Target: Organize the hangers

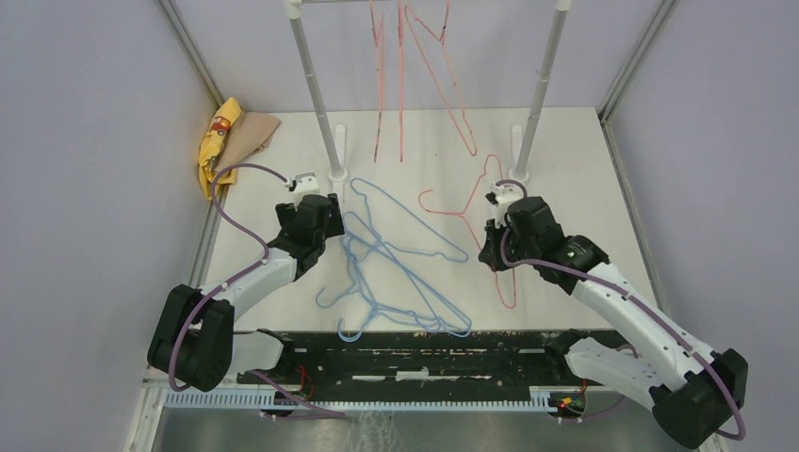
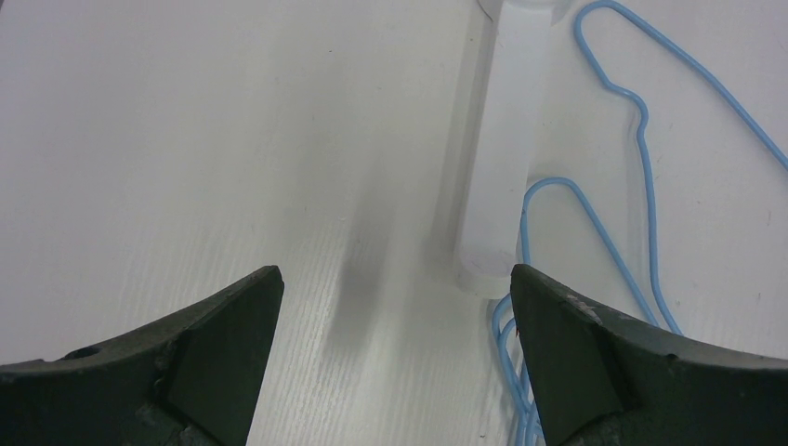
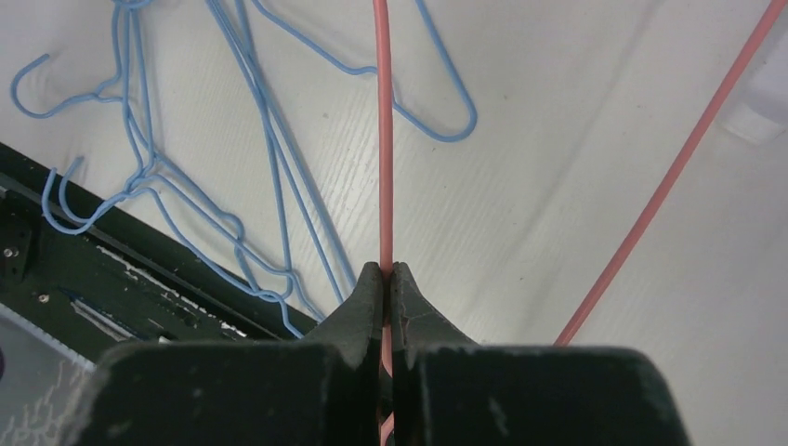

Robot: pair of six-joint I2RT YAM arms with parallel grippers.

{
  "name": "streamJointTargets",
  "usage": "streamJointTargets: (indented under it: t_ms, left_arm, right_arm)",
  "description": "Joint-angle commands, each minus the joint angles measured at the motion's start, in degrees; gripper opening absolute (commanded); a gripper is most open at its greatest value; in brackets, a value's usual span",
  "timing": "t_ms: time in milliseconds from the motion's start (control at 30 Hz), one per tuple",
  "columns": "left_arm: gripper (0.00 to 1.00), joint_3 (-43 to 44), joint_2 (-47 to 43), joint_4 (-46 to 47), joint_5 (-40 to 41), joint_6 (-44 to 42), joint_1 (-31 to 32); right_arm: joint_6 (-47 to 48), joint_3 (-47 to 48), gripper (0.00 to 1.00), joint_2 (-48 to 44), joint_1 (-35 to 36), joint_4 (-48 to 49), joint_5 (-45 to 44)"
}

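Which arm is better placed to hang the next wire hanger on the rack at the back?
Right. The right claw is shut on the pink-red wire hanger; the left claw is open, holding nothing, with the light blue wire hangers lying beside it.

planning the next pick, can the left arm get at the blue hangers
Probably yes: the left gripper is open and empty, and the blue hangers lie right beside it, nothing between.

Blue hangers (image 1: 400, 273) tangled flat at centre; pink hanger (image 3: 383, 139) beside, wire pinched by right tool (image 3: 388, 271); other pink hangers (image 1: 400, 94) hanging at back.
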State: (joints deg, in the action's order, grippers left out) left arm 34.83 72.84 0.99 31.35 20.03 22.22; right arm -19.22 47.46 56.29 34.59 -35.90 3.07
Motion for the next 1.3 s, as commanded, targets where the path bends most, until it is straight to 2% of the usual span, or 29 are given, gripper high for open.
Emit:
streamJointTargets:
  t_ms: [0,200,867,1133,1267]
  left_arm:
    - [0.99,0.76,-0.72,2.39,0.50,-1.04,0.06]
    - [0.99,1.21,-0.68,2.27,-0.27,-0.88,0.09]
    - [0.99,0.92,-4.60,1.05,-1.07,-0.35,0.04]
    - [0.99,2.34,-4.44,0.77,-1.25,0.19,-0.02]
    - [0.99,3.52,-4.19,-0.13,-0.40,-0.44,0.02]
  right_arm:
    - [0.87,5.19,0.01,-3.00,-3.43,-2.79,8.73]
    - [0.68,11.98,0.01,-5.91,-5.51,-7.76,13.66]
    - [1.00,27.96,0.01,-12.55,-5.57,-19.46,11.94]
    - [0.85,34.03,0.01,-7.52,-5.64,-13.54,10.10]
    - [-1.07,35.92,0.01,-3.30,-5.63,-4.26,11.09]
